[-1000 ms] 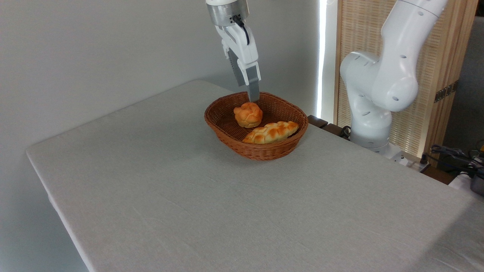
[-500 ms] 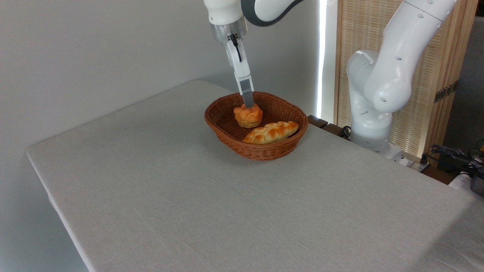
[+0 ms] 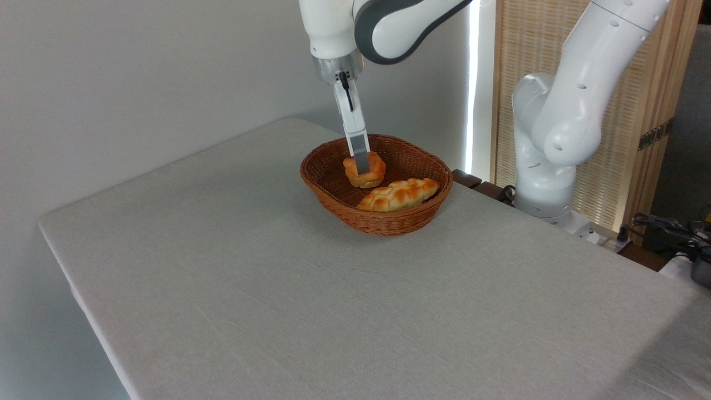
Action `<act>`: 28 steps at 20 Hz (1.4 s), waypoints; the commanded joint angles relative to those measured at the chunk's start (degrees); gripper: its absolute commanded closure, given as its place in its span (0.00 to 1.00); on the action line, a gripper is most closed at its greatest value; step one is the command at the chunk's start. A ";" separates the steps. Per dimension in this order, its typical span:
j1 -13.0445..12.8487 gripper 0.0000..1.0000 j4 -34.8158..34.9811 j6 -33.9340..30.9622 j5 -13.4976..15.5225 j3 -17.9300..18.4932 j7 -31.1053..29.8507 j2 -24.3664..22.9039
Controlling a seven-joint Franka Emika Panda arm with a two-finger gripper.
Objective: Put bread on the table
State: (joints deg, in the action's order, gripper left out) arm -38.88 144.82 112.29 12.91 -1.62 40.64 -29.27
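Grey worktop (image 3: 311, 289) held brown basket (image 3: 383, 219) near back. Bun (image 3: 373, 176) sat inside basket, beside long loaf (image 3: 399, 194). Hand (image 3: 361, 164) came down over bun, finger in front of it. Grip: could not tell.

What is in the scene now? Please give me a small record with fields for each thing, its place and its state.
bread: small round knotted golden-orange bun, lying in the basket, at its far left part
pincer: robot pincer, lowered onto the bun; open or shut cannot be told from this view
basket: brown oval wicker basket, standing on the table near its far edge
other bread: long braided golden loaf, in the basket, in front and right of the bun
table: large rectangular table with light-grey cloth
task state: bun not yet on the table
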 commanded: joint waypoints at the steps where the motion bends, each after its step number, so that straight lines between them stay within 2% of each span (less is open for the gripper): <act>1: -1.81 0.00 1.77 2.23 0.80 1.18 -0.12 0.18; 2: -1.81 0.00 1.86 2.23 0.71 1.18 -0.12 0.27; 3: -1.81 0.06 2.13 2.23 0.71 0.92 -0.12 0.27; 4: -1.81 0.19 2.22 2.14 0.71 0.92 -0.21 0.27; 7: -1.81 0.45 2.57 2.14 0.71 0.92 -0.30 0.27; 12: -1.73 0.65 2.57 2.05 0.36 0.92 0.31 0.53; 16: -1.55 0.65 2.30 1.62 0.36 1.00 0.31 0.97; 18: -1.29 0.72 2.13 1.61 0.27 1.09 0.49 0.88; 25: -1.20 0.72 1.25 1.09 0.27 1.53 0.14 0.53; 28: -1.20 0.72 -0.85 -1.28 0.27 1.88 -0.04 0.53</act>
State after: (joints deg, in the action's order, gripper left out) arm -39.61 146.04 113.25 12.91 -0.98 40.65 -28.54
